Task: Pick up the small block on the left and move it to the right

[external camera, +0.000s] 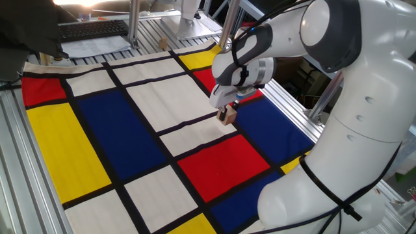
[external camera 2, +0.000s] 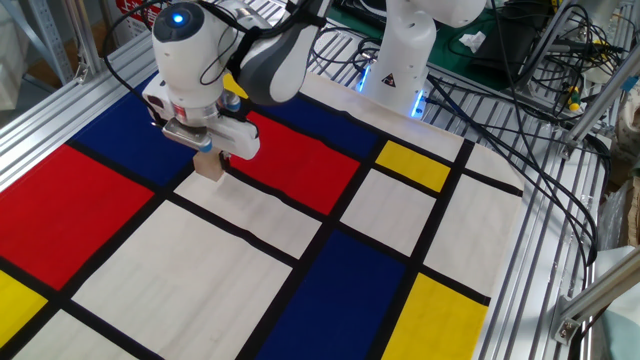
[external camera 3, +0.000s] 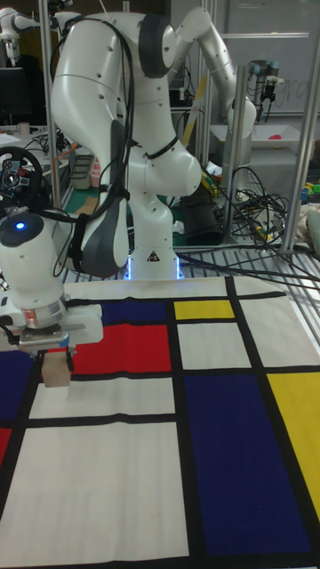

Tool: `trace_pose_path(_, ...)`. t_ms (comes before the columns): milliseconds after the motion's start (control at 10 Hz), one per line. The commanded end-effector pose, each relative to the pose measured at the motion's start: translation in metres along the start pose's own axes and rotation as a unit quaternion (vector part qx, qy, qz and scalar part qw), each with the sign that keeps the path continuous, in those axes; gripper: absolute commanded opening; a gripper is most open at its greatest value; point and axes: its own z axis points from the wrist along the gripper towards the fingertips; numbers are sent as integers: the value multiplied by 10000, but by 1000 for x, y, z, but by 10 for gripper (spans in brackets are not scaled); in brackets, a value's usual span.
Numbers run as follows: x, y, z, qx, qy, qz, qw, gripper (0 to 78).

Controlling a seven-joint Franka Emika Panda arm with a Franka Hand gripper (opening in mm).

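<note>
The small block (external camera: 227, 116) (external camera 2: 208, 167) (external camera 3: 55, 369) is a light tan wooden cube. It rests on the checked mat, on a black line at the corner of a red patch and a white patch. My gripper (external camera: 225, 108) (external camera 2: 207, 152) (external camera 3: 54, 352) hangs straight above the block, its fingers beside the block's top. The jaws are closed on the block's sides and grip it. The hand hides the fingertips in most views.
The mat (external camera 2: 330, 290) of red, blue, yellow and white patches covers the table. Aluminium rails (external camera 2: 540, 250) frame it. The arm's base (external camera 2: 400, 60) stands at the mat's far edge, and cables (external camera 2: 560, 90) lie beyond. A keyboard (external camera: 91, 28) sits past the mat.
</note>
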Motion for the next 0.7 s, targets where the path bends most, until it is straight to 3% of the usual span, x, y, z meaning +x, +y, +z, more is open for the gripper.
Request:
trace_pose_path(100,-6,17,-5,-87,-11,34,10000,11)
trace_pose_path(500,-8,72,-13,-69,-44,235,9997,11)
trace_pose_path(700,-1,108,-8,-8,-171,315,9994,11)
